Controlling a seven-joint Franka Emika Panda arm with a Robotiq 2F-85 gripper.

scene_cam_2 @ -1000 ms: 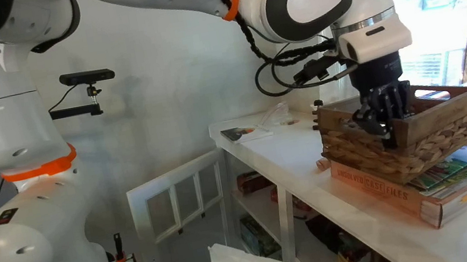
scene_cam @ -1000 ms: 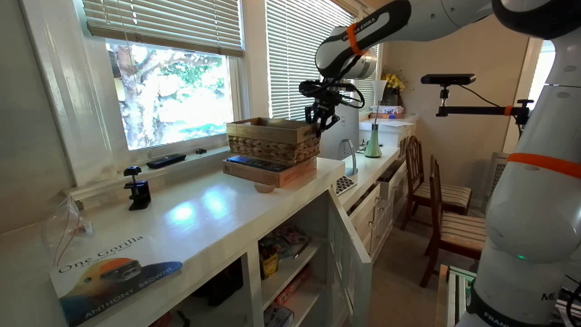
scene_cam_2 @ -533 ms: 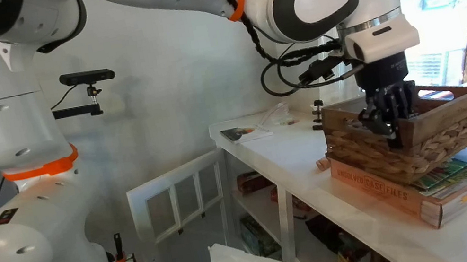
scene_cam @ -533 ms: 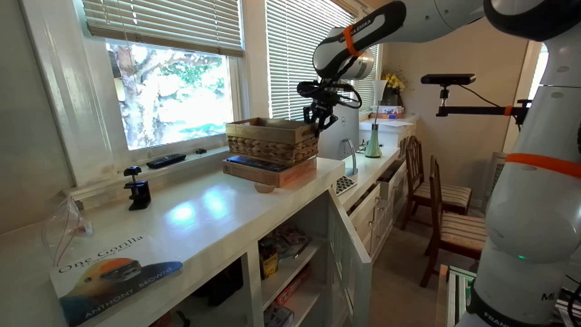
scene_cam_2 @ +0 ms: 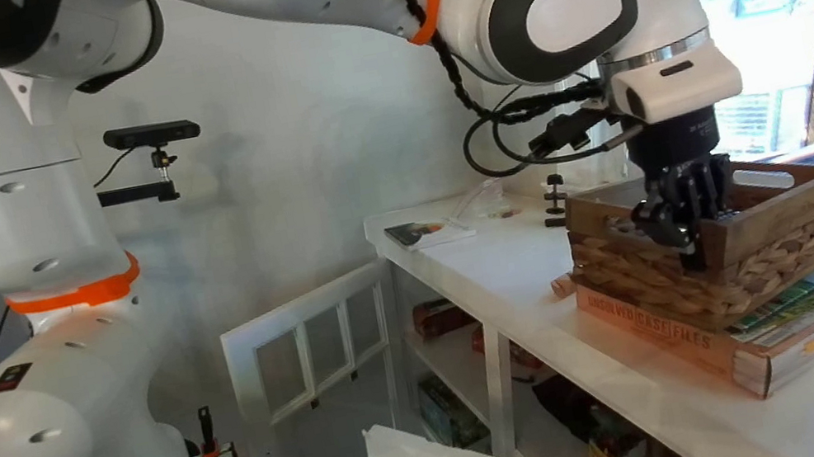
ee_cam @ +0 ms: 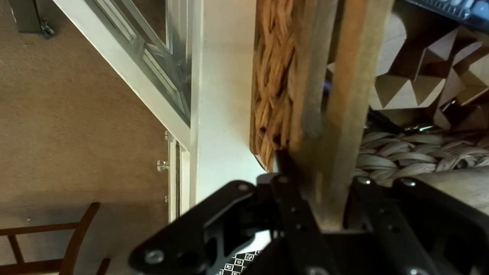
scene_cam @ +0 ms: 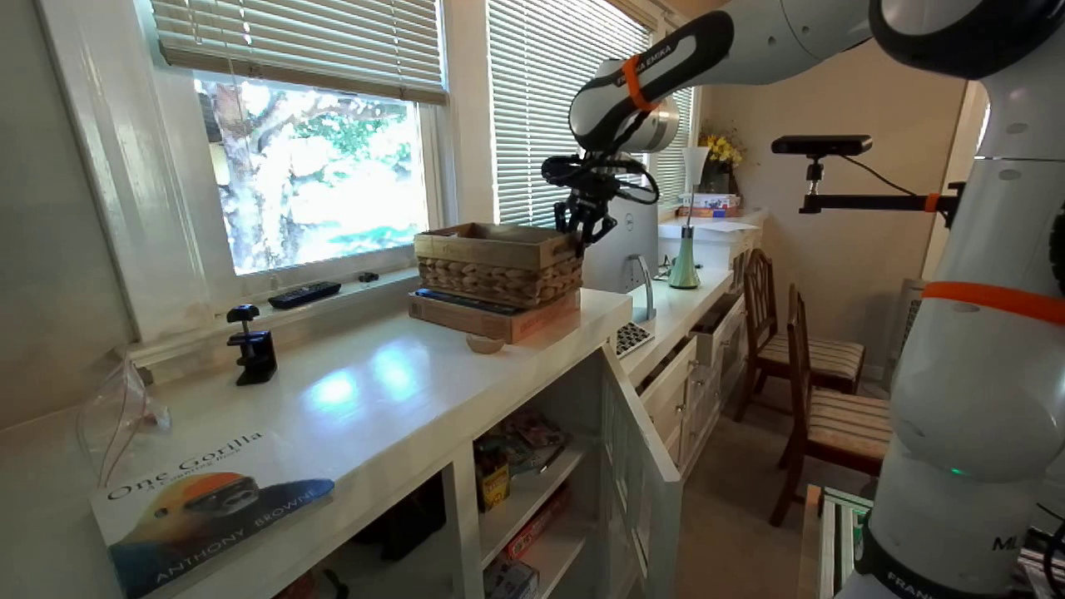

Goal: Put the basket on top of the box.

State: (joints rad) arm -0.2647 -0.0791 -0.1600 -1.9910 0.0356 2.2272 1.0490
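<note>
Plainly, the basket (scene_cam: 499, 268) has one side clasped in the claw (ee_cam: 320, 172).

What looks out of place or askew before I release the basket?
The cabinet doors standing open below the counter look odd, leaving shelves exposed. The basket looks roughly square over the box, though full contact is unclear. Nothing appears spilled or damaged.

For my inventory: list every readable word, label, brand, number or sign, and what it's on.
"One Gorilla": book
"A Counting Book": same book
"ANTHONY BROWNE": same book
"UNSOLVED CASE FILES": box
"EMIKA": robot arm; preceding letters partly covered
"FRAN", cut off: arm's base collar
Too small or blurred: shelf packages, monitor logo, black-and-white board.
</note>
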